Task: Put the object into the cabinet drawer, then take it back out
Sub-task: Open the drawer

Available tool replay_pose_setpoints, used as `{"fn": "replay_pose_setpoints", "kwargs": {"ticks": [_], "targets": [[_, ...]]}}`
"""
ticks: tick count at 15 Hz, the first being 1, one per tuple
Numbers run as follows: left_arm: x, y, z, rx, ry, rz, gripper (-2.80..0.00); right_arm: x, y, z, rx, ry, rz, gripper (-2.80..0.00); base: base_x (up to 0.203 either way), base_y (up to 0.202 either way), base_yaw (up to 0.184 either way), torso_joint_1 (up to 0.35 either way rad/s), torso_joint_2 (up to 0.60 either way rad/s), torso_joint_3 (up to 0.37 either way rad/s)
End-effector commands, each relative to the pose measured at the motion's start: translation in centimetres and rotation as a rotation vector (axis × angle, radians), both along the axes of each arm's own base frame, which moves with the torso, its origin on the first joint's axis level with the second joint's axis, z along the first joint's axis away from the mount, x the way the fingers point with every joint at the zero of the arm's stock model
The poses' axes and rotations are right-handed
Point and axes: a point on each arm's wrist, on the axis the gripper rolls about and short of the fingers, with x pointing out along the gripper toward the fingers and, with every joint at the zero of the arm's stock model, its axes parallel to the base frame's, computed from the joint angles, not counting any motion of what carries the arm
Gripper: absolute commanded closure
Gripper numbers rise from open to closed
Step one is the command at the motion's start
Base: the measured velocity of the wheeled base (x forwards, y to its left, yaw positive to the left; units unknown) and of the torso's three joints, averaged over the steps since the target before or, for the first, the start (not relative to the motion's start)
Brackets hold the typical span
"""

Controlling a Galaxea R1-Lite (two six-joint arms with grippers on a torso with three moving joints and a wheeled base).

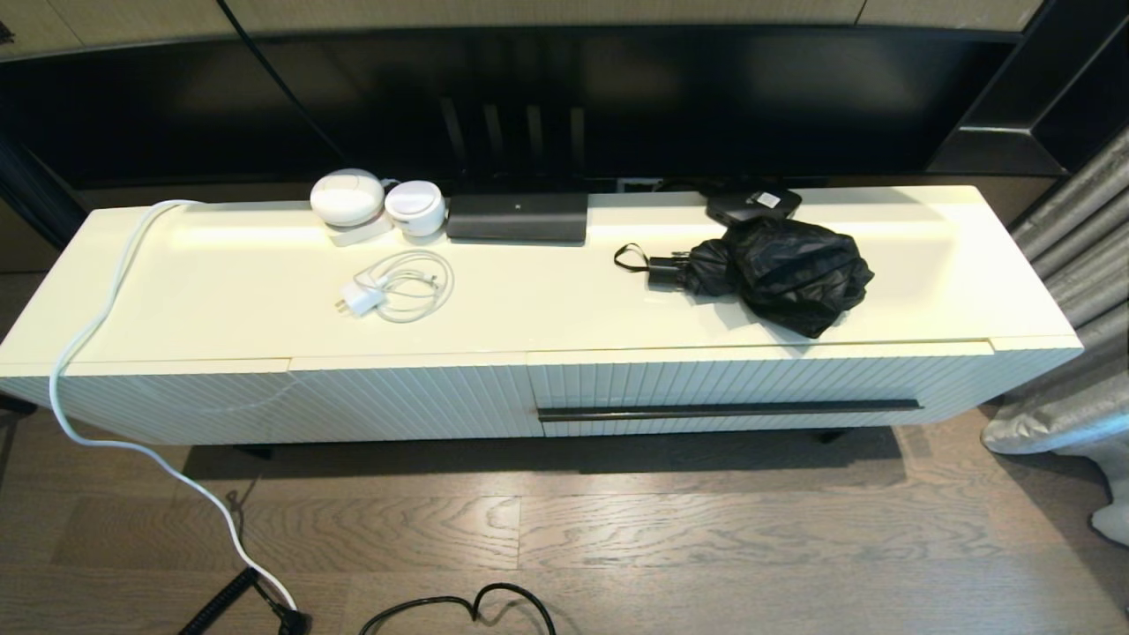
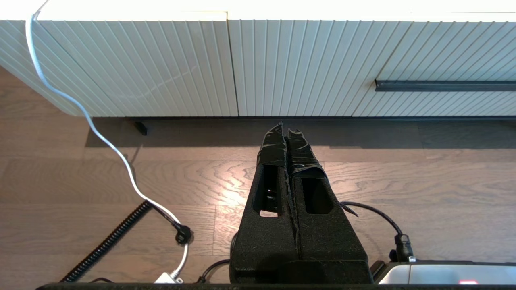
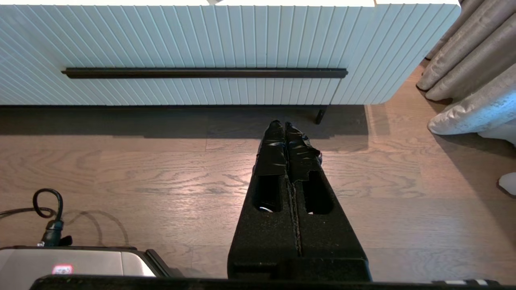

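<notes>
The object, a black folding umbrella, lies on the cabinet top at the right, its short handle and wrist loop pointing left. Below it the cabinet drawer is closed, its ribbed cream front carrying a long black bar handle. Neither arm shows in the head view. My left gripper hangs shut and empty over the wooden floor in front of the cabinet's left part. My right gripper is shut and empty too, low over the floor before the drawer.
On the cabinet top sit two white round devices, a coiled white charger cable, a long black device and a flat black box with a white label. A white cord drapes to the floor. Grey curtains hang at the right.
</notes>
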Motion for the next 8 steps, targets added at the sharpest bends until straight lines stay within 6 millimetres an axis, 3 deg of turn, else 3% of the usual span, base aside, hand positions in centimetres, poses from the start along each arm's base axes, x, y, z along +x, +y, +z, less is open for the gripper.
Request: {"fn": "replay_pose_setpoints", "kwargs": {"ticks": [1,3,5,7,8], "targets": [[0.0,0.0,0.0,-0.001,0.001,0.001,0.00,0.1,0.0,-0.5,-0.002,0.022,-0.002,0.00,0.000,0.000,0.000,0.000,0.00,0.000],[0.0,0.0,0.0,-0.001,0.001,0.001,0.00,-0.3,0.0,0.7,-0.003,0.011,0.002,0.00,0.000,0.000,0.000,0.000,0.00,0.000],[0.0,0.0,0.0,-0.001,0.001,0.000,0.00,-1.3,0.0,4.2,-0.005,0.007,0.011,0.00,0.000,0.000,0.000,0.000,0.00,0.000],[0.0,0.0,0.0,-0.001,0.001,0.000,0.00,-0.5,0.0,7.7,-0.008,0.075,0.025,0.00,0.000,0.000,0.000,0.000,0.00,0.000],[0.0,0.0,0.0,-0.001,0.000,0.001,0.00,0.2,0.0,10.9,-0.021,0.076,0.041,0.00,0.000,0.000,0.000,0.000,0.00,0.000]]}}
